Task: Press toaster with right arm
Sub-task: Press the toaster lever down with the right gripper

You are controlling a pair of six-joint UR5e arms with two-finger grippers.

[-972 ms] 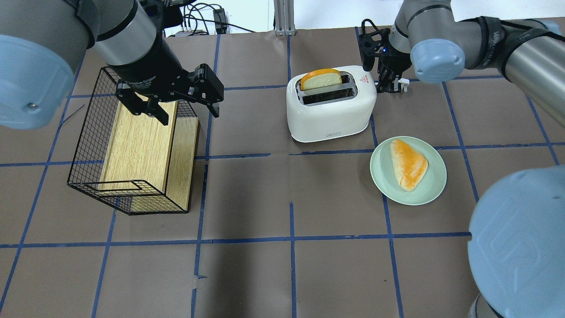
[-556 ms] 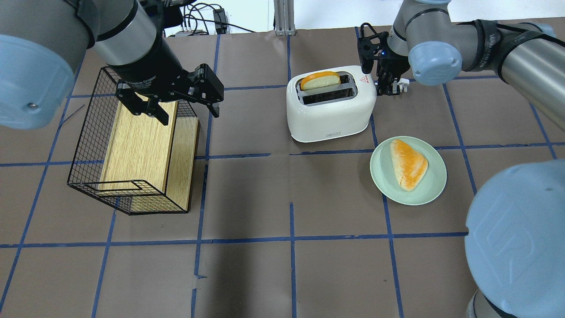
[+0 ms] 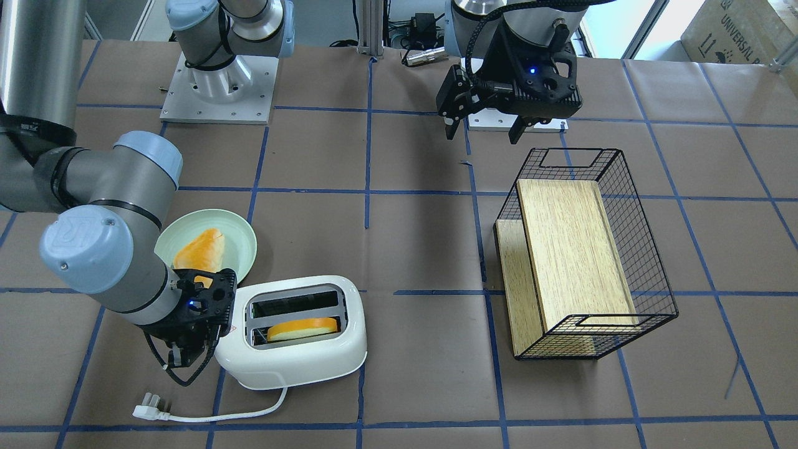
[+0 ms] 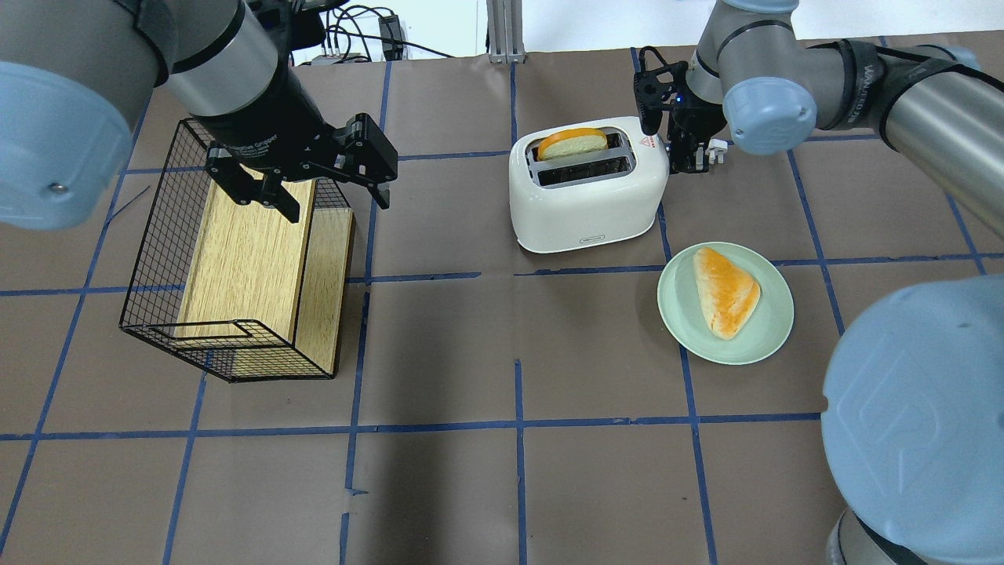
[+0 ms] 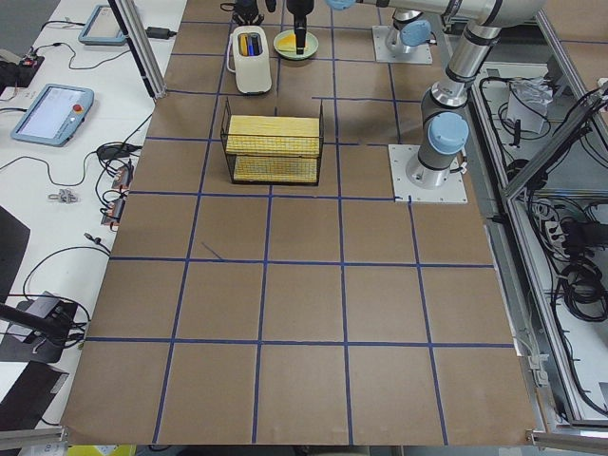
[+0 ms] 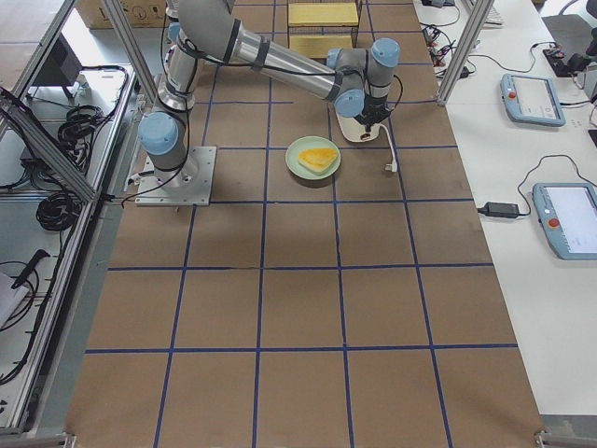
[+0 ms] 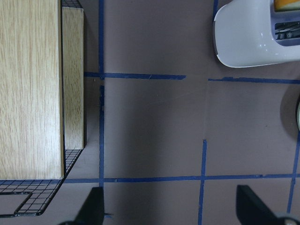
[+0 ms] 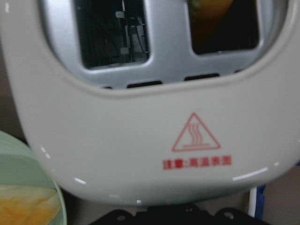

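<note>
Fingertips of right end effector hidden at toaster's end

Black housing at the bottom of the wrist view cuts off the right end effector (image 4: 689,153), so spread or pressed together cannot be told. Just ahead sits the toaster (image 8: 154,140): white, rounded, red warning triangle (image 8: 195,133) nearest, two slots beyond, a bread slice (image 4: 572,143) low in one. Well apart across the surface (image 4: 471,353), the left end effector (image 4: 336,200) hangs spread over a wire basket (image 4: 157,259).

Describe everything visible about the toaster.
The toaster is white, rounded plastic, upright on the table, with a two-slot top and a red warning triangle. A bread slice sits in the slot farther from the robot; the other is empty. Its cord and plug lie loose. The right gripper is at its end; contact unclear.
</note>
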